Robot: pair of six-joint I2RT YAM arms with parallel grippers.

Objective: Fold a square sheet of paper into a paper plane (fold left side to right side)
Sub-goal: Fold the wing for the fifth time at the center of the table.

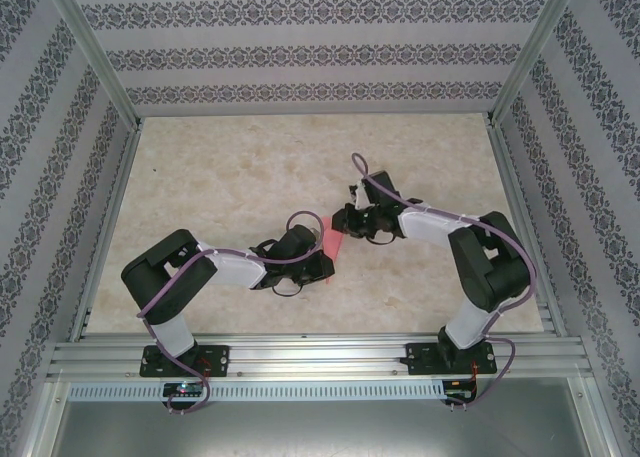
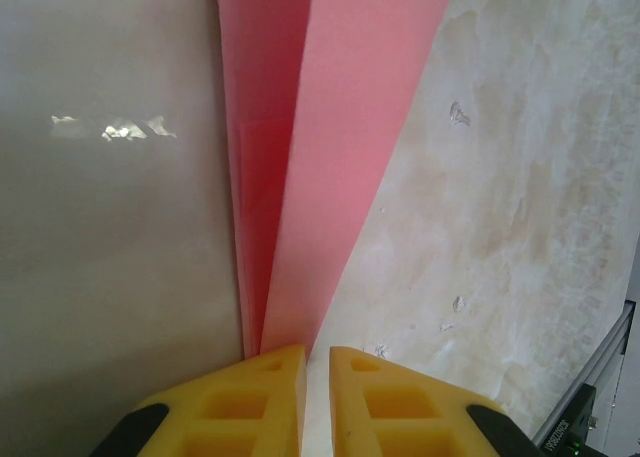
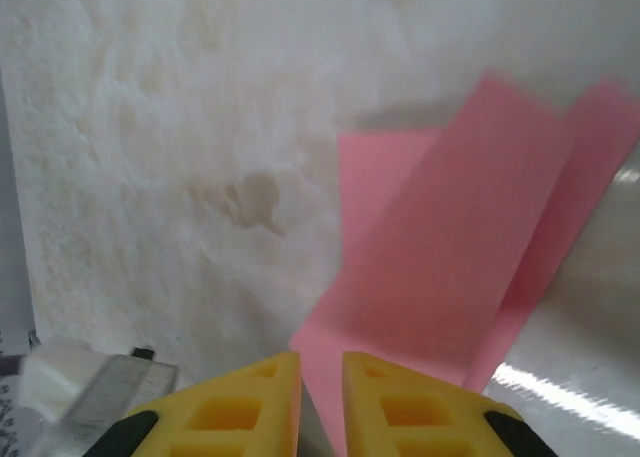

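Left gripper point(image 2: 317, 352) clenches folded paper point(image 2: 340, 157), narrow end between jaws; right gripper point(image 3: 320, 357) moves part open, paper spreading ahead of jaws.

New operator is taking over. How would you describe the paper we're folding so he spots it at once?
Start at the beige marbled table inside the patterned-wall enclosure, and go to its middle, where the two black arms meet. Between the left gripper and the right gripper sits the pink paper sheet, partly folded into layers. It is the one salmon-pink thing among beige, black and yellow.
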